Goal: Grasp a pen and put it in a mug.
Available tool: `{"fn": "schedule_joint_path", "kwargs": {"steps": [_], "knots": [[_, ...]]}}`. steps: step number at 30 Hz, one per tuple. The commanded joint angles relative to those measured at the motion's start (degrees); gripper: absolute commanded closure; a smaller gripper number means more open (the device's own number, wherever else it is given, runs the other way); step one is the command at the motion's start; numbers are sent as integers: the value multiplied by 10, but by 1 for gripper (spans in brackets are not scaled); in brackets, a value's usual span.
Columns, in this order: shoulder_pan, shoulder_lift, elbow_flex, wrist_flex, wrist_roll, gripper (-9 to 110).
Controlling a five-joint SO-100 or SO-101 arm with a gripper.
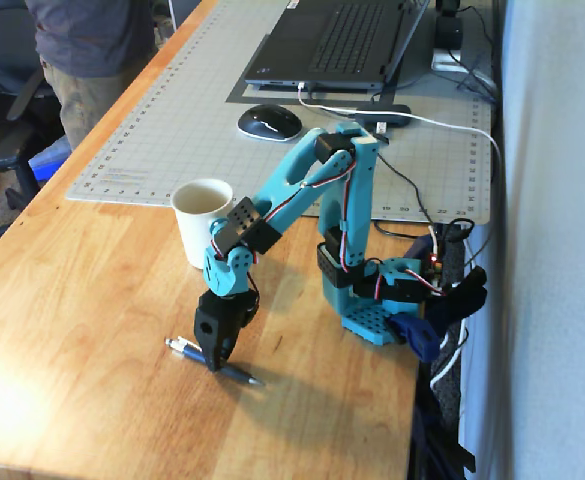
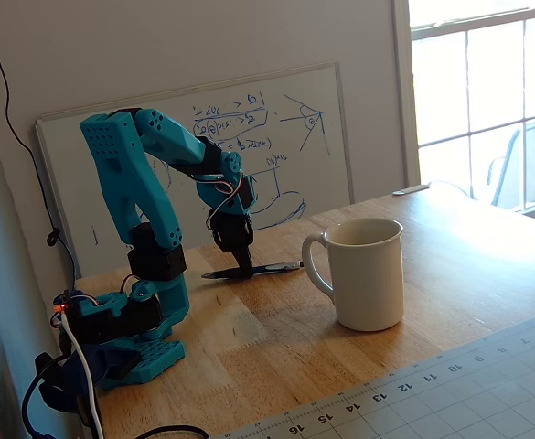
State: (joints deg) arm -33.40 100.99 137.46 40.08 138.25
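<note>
- Gripper jaws clamp the pen at mid-length, one end slightly lifted.
- Mug handle shows only in one fixed view.

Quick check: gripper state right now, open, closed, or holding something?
Gripper: jaws closed on the pen, which sits at table height, one end slightly raised.

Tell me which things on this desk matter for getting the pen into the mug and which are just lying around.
Belongs to the job:
pen, on the wood under the gripper
mug, upright and cream-white

Just lying about:
computer mouse
laptop
cutting mat
whiteboard leaning on the wall
</note>
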Motion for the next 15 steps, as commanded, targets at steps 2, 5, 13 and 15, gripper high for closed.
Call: {"fn": "schedule_joint_path", "kwargs": {"steps": [2,5,13,15], "knots": [[1,12,-14,-4,6,100],[1,40,-15,-4,5,100],[10,201,-13,-4,5,100],[39,238,-11,-4,4,100]]}}
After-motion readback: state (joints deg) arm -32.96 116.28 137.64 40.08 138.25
